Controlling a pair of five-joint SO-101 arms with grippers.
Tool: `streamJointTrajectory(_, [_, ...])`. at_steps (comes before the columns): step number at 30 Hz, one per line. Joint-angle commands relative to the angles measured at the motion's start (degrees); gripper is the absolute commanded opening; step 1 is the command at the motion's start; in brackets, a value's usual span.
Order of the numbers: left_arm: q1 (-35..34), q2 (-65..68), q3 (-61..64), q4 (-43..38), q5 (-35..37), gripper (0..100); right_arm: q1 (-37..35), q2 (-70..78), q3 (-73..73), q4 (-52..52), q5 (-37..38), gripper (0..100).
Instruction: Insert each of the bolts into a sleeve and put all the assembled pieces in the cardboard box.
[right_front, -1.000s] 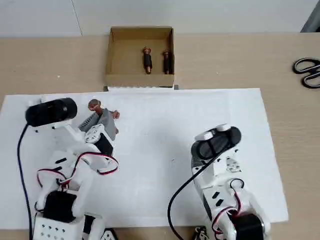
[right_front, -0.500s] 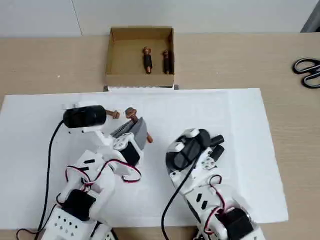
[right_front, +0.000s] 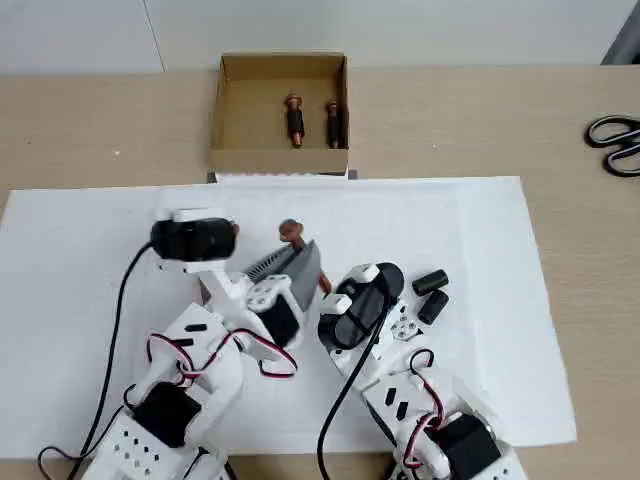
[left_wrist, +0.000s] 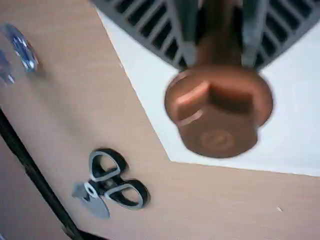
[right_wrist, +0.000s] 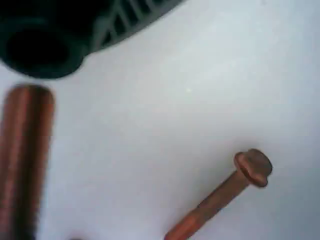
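My left gripper (right_front: 303, 258) is shut on a copper bolt (right_front: 293, 233) above the middle of the white paper; the left wrist view has its hex head (left_wrist: 218, 112) jutting out between the grey ribbed fingers (left_wrist: 186, 47). My right arm (right_front: 357, 303) sits close beside it. In the right wrist view my right gripper (right_wrist: 75, 30) holds a black sleeve (right_wrist: 40, 47), and the held bolt's shaft (right_wrist: 25, 160) ends just short of it. A loose bolt (right_wrist: 225, 192) lies on the paper. The cardboard box (right_front: 228, 110) holds two assembled pieces (right_front: 295, 120).
Two loose black sleeves (right_front: 430, 281) (right_front: 433, 306) lie on the paper right of my right arm. Another bolt (right_front: 233, 228) peeks out by the left arm's camera. Scissors (right_front: 615, 145) rest at the table's far right edge.
My left arm swung right with the bolt, from the paper's left side to its middle. My right arm moved left and slightly back to meet it, uncovering the two loose sleeves.
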Motion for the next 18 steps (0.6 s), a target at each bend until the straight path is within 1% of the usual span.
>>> streamJointTrajectory(1, [1.7,-1.0,-0.5,-1.5,0.4,1,-0.3,-0.4,-0.3,-1.5,0.5,0.3])
streamJointTrajectory(7, [1.9,-1.0,-0.4,-1.4,0.4,1,-0.3,-0.4,-0.6,-1.6,0.5,0.3])
streamJointTrajectory(10, [1.9,-1.0,-0.4,0.6,0.1,1,-0.2,-0.4,-0.6,-1.6,0.5,0.3])
streamJointTrajectory(13, [1.9,-1.0,-0.4,2.7,-2.0,1,-0.1,-0.4,-0.7,-1.6,0.5,0.3])
streamJointTrajectory(18, [1.9,-1.0,-0.4,3.1,-2.1,1,-0.1,-0.4,-0.7,-2.1,0.5,0.4])
